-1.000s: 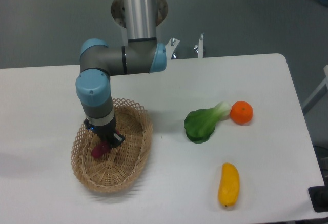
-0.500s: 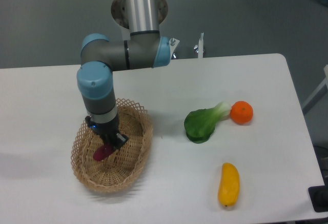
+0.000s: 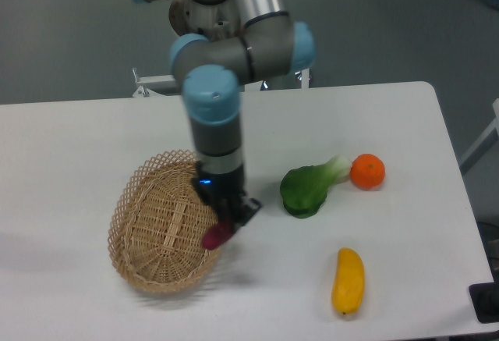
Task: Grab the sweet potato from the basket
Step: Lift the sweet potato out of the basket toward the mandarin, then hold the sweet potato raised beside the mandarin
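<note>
The reddish-purple sweet potato hangs tilted in my gripper, which is shut on it. It is lifted over the right rim of the tan wicker basket. The basket lies on the white table at the left with nothing else showing in it. My arm comes down from above, just right of the basket's middle.
A green leafy vegetable lies to the right of the gripper, with a round orange beside it. A yellow oblong fruit lies near the front right. The table runs on below the basket.
The gripper has risen out of the basket's middle and moved right to the rim, carrying the sweet potato with it. The arm has swung right.
</note>
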